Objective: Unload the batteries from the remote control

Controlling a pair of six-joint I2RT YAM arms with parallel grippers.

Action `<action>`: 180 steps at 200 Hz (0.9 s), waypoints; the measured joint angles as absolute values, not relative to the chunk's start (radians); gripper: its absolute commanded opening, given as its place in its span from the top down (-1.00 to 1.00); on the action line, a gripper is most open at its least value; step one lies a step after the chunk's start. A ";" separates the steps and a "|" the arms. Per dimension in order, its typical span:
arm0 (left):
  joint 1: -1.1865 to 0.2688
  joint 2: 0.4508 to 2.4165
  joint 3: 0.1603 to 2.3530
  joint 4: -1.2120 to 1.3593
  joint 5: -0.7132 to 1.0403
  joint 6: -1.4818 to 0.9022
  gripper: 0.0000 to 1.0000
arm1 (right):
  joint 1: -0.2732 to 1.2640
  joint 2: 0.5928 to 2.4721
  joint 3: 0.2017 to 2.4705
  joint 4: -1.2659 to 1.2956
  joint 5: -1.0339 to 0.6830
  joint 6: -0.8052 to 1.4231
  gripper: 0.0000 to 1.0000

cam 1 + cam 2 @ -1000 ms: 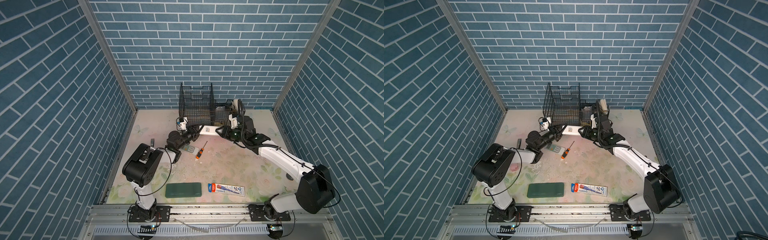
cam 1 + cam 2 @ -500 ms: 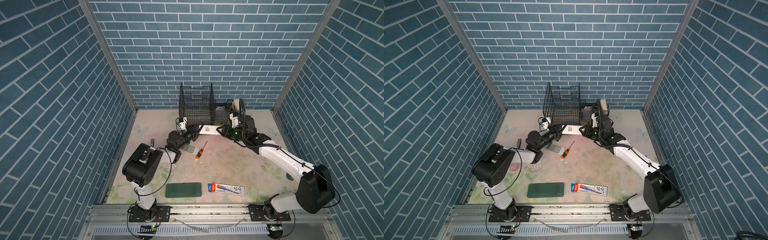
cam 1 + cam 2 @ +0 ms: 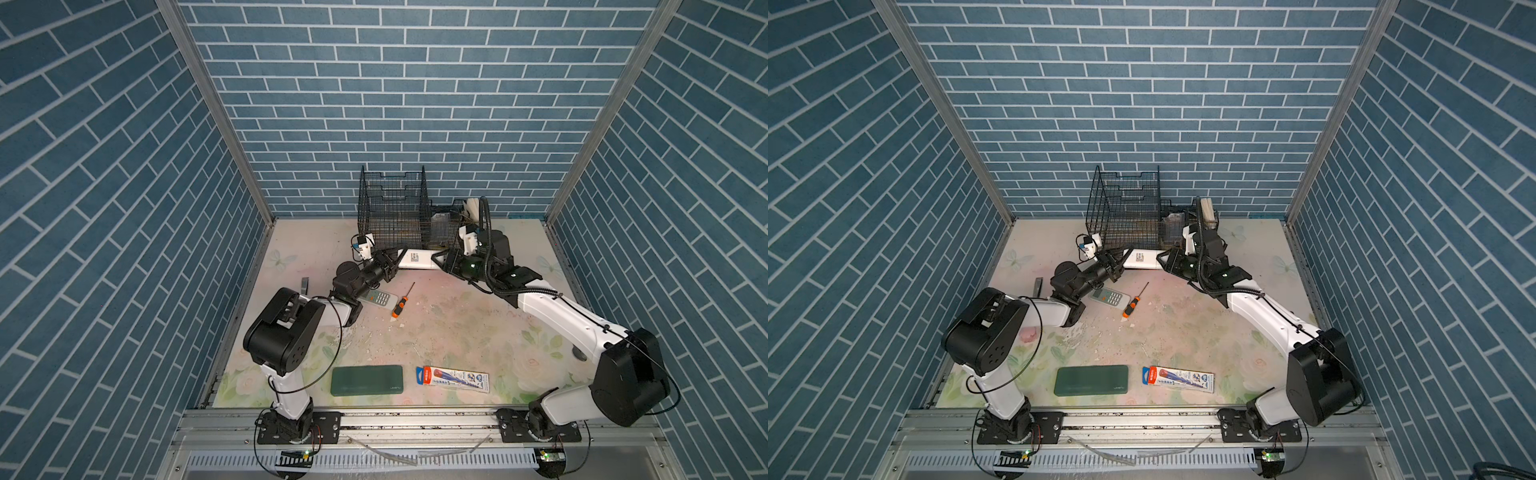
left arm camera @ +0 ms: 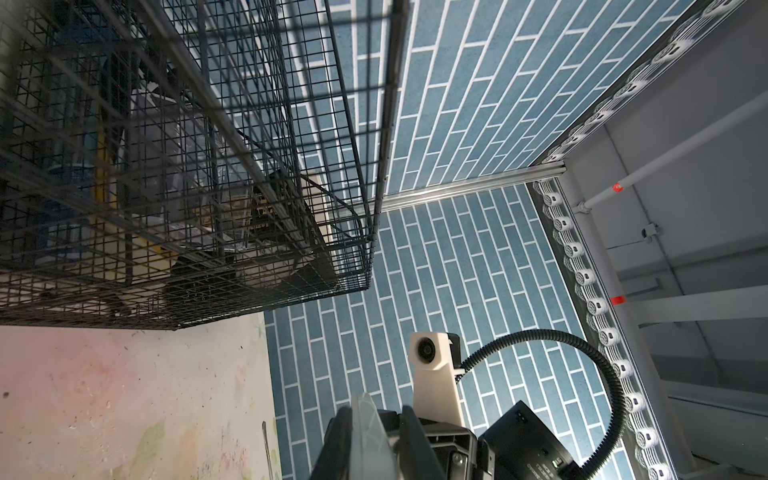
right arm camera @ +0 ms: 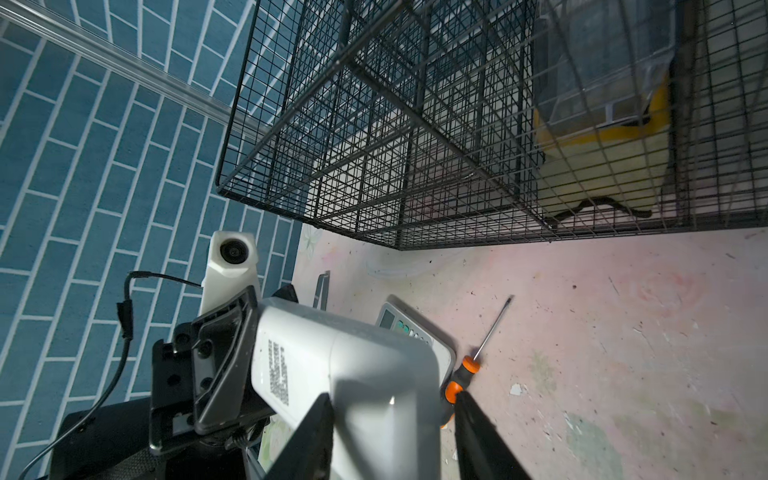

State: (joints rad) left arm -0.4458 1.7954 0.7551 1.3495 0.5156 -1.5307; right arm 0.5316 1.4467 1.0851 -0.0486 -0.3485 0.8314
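Right wrist: left hand pinches remote, right hand spread astride; floral tabletop, brick walls.

Blue brick-pattern walls on 3 sides w/ alu corner posts, pale floral tabletop, even light.

You've got two remotes: white remote just before the rack, keypad remote further out. One rack. Out in front of it, one screwdriver, one green case, one carton, one grey strip.
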 measured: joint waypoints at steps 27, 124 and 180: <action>-0.446 1.795 0.755 1.342 0.512 -1.531 1.00 | 0.529 1.451 1.084 -0.040 -0.358 0.834 0.28; -0.445 1.795 0.755 1.327 0.500 -1.541 1.00 | 0.502 1.445 1.055 -0.007 -0.382 0.841 0.20; -0.446 1.795 0.755 1.328 0.510 -1.541 1.00 | 0.481 1.444 1.048 -0.013 -0.423 0.841 0.21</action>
